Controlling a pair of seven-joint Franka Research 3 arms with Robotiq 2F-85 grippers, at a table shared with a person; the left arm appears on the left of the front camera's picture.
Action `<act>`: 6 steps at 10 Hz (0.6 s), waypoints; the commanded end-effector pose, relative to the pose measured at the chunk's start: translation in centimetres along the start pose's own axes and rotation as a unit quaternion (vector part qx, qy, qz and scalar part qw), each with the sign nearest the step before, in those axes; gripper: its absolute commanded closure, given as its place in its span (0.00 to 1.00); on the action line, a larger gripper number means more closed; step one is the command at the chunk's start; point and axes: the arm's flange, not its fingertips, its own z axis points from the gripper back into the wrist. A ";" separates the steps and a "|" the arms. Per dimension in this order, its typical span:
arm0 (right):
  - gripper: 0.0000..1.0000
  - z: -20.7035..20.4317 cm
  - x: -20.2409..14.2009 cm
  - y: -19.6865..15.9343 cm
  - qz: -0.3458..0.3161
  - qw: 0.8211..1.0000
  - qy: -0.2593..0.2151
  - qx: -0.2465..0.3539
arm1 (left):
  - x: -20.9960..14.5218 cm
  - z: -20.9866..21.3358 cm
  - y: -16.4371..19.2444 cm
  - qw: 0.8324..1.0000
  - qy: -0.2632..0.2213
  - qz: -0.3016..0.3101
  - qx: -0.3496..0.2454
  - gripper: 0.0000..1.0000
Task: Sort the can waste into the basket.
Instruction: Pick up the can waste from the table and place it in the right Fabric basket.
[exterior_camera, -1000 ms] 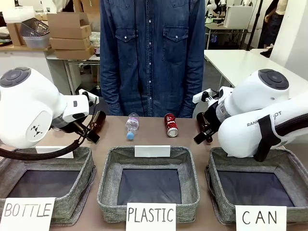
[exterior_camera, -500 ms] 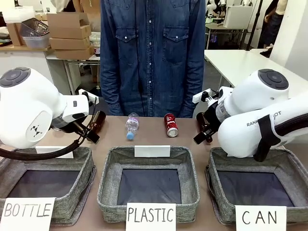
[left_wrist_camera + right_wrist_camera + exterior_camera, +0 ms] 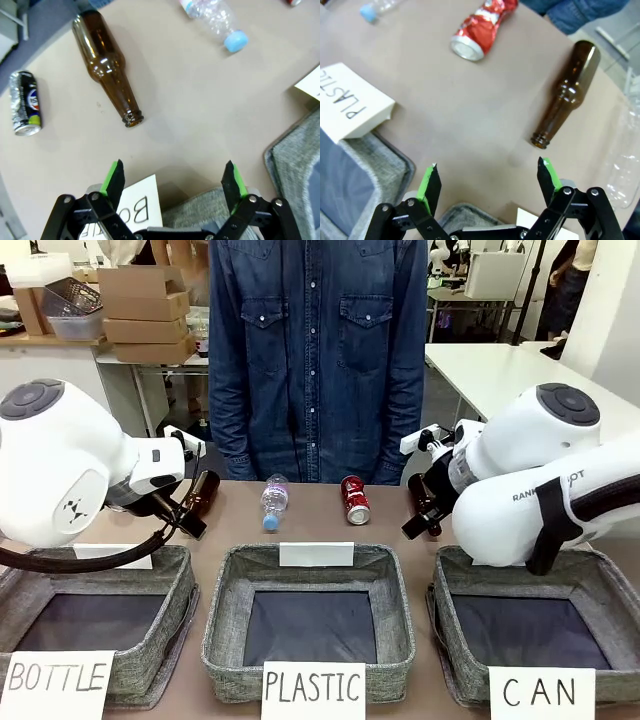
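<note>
A crushed red can (image 3: 354,500) lies on the brown table near the far edge, right of the middle; in the right wrist view the same red can (image 3: 482,27) sits ahead and to the left of my right gripper (image 3: 488,172), which is open with nothing between its fingers. A dented black and silver can (image 3: 25,102) lies on the table to the far left of my left gripper (image 3: 173,175), also open and holding nothing. The grey basket (image 3: 446,625) signed "CAN" stands at the front right, below my right arm.
One brown glass bottle (image 3: 107,70) lies ahead of the left gripper, another brown bottle (image 3: 565,95) ahead of the right. A clear plastic bottle (image 3: 274,500) lies left of the red can. Baskets signed "PLASTIC" (image 3: 225,615) and "BOTTLE" (image 3: 178,610) stand in front. A person (image 3: 315,360) stands at the far side.
</note>
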 end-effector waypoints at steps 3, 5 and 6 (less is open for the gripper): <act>0.00 16.5 -0.9 -2.9 -0.053 0.997 -0.050 0.015 | -0.5 18.7 0.0 0.999 -0.030 -0.008 -0.008 0.00; 0.00 20.5 -3.1 -2.2 -0.048 0.994 -0.097 -0.024 | -3.0 22.7 -1.1 0.995 -0.095 -0.009 0.000 0.00; 0.00 20.0 -3.4 -1.3 -0.049 0.987 -0.127 -0.081 | 0.9 18.0 -0.3 1.000 -0.026 -0.004 -0.001 0.00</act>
